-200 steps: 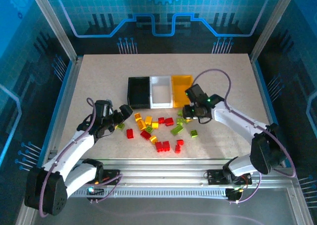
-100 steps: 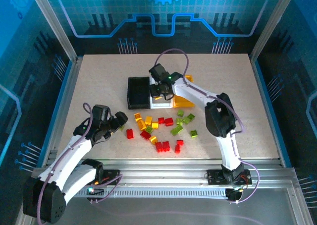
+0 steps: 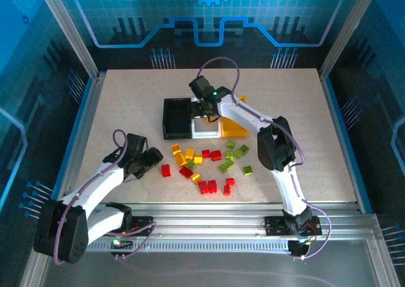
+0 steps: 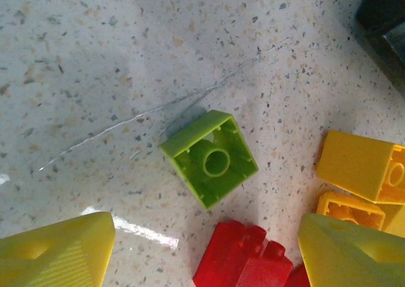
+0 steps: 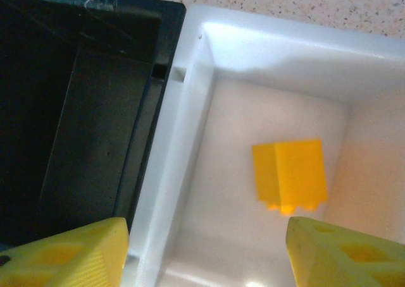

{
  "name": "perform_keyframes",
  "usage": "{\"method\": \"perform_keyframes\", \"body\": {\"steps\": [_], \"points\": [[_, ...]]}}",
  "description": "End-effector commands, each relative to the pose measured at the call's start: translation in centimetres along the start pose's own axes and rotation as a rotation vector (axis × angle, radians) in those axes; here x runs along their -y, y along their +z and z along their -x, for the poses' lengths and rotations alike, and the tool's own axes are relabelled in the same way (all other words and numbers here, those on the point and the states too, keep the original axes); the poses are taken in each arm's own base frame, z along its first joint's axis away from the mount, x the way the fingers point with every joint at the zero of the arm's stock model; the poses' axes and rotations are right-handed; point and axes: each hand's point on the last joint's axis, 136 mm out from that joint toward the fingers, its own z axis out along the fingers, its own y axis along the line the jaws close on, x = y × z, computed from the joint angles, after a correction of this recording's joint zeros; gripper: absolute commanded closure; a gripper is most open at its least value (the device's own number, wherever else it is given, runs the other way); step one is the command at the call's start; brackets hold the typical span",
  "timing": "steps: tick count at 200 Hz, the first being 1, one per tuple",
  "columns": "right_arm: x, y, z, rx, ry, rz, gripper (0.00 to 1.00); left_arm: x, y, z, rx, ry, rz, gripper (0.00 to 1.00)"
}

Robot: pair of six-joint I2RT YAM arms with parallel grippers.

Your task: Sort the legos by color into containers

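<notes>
Gaping right hand [image 5: 202, 255] over yellow brick [image 5: 291, 173] in white bin [image 5: 190, 110], left hand [image 4: 205, 252] open above green brick [image 4: 209, 159]

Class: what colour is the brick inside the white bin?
The brick is yellow-orange; right wrist view.

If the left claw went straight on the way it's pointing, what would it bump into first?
Most likely the lime green brick. In the left wrist view it lies on the table straight ahead, centred between the fingers of the open left gripper. Depth is hard to judge, though.
</notes>
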Motion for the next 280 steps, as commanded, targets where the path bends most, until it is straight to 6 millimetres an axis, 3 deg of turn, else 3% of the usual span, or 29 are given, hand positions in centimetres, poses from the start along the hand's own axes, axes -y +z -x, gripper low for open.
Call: {"method": "perform_keyframes", "body": {"steps": [1,53,104,141,177,211,243,280], "points": [[-0.3,-4.9,1.3,0.08,0.03,0.055,0.32,1.0,0.8,0.5,0.002,0.025,-0.029,0.24],[0.8,-7.9,-1.5,0.093,0.052,0.084,0.32,0.0,3.7,0.9,-0.026,0.056,0.078,0.29],[2.2,-9.8,-4.4,0.099,0.042,0.066,0.32,-0.6,5.8,0.3,-0.071,0.043,0.107,0.48],[3.1,-10.4,-6.1,0.096,0.053,0.059,0.32,-0.1,5.6,0.7,-0.065,0.053,0.106,0.58],[4.1,-10.7,-7.1,0.1,0.069,0.042,0.32,1.2,3.6,1.4,-0.036,0.088,0.079,0.65],[5.0,-11.0,-7.6,0.106,0.097,0.035,0.32,4.1,0.1,2.4,0.022,0.148,0.016,0.65],[5.8,-11.4,-8.2,0.111,0.118,0.031,0.32,8.9,-2.9,3.9,0.085,0.222,-0.06,0.65],[6.9,-11.6,-9.1,0.104,0.14,0.012,0.32,14.6,-2.5,6.2,0.122,0.268,-0.1,0.66]]}}
